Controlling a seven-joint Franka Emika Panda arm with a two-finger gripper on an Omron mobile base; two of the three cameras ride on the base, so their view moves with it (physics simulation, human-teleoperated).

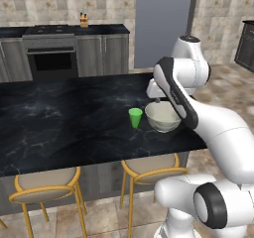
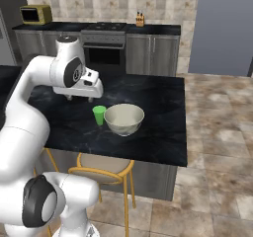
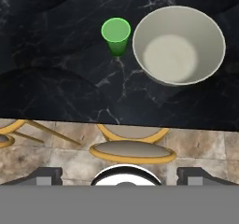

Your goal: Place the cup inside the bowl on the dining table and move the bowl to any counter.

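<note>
Cup (image 1: 135, 117) and bowl (image 1: 162, 116) stand upright side by side near the front edge of the dining table (image 1: 59, 128) in the left base view, just apart, so the cup needs only a short lift into the bowl. From the right base view, the arm bends over the table and its hand hangs high up, on the robot's side of the cup (image 2: 99, 115) and bowl (image 2: 124, 119). Looking down in the hand view, the gripper (image 3: 119, 171) has its fingers spread wide and holds nothing; a stool (image 3: 133, 150) sits under the table edge
</note>
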